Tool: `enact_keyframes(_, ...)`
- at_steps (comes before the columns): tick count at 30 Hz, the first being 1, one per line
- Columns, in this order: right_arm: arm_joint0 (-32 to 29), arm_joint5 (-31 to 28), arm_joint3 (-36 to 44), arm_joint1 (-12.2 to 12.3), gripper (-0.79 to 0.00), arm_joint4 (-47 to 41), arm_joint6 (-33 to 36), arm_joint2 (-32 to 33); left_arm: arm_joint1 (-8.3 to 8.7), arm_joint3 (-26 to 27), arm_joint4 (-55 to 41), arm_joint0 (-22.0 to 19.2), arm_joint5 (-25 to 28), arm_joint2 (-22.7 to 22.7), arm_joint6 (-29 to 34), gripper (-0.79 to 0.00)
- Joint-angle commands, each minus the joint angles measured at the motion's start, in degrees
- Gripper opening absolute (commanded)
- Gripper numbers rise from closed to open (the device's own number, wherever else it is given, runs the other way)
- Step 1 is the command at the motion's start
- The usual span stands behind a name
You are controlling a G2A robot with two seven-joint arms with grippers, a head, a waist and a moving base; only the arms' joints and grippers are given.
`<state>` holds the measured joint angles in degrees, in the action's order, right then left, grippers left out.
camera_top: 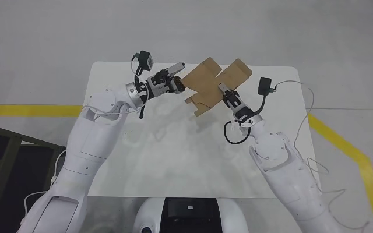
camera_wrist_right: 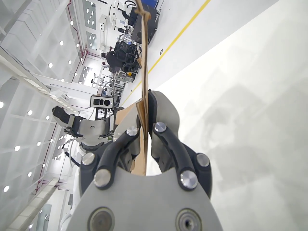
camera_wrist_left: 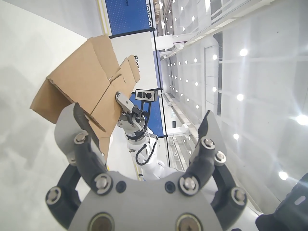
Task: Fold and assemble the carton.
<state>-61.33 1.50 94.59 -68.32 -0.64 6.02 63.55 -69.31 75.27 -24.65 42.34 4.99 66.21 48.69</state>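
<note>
In the top view, a flattened brown carton (camera_top: 217, 84) is held in the air above the far part of a white table (camera_top: 175, 169), between the two arms. The left gripper (camera_top: 180, 77) is placed at the carton's left edge, its fingers spread and the corner of the board just at their tips. The right gripper (camera_top: 224, 90) is set on the carton's near edge, toward its right half, and is clamped onto the board. In the left wrist view, the left gripper's fingers are seen wide apart. A corner of the carton lies just inside one finger, though whether it touches cannot be told. The other finger is well apart from the board. Farther off in this view, the right gripper is seen pinching the carton's opposite side, and one panel of the carton is seen bent away from the rest along a crease. In the right wrist view, the carton is seen edge-on as a thin brown strip running straight out between the right gripper's fingers, which are pressed onto it from both sides. The left gripper is seen farther off, beside the carton's far edge.
</note>
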Motion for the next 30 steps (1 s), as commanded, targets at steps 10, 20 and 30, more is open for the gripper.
enact_keyframes(10, -1.19, 1.01, 2.15, -0.54, -0.785, 0.28, 1.12, 0.64, -0.65, -2.79, 0.64, -1.59, -0.07, -2.22, 0.07, 0.0)
enact_keyframes(20, -1.53, 1.59, 2.22, -1.05, -0.785, 1.09, 1.31, 1.13, -0.55, -3.19, 2.67, -1.52, -0.72, -2.42, 0.88, 0.0)
enact_keyframes(30, -1.62, 1.77, 2.32, -1.55, -0.785, 2.11, 1.42, 1.51, -0.41, -3.29, 4.32, -1.34, -2.68, -2.62, 1.47, 0.0)
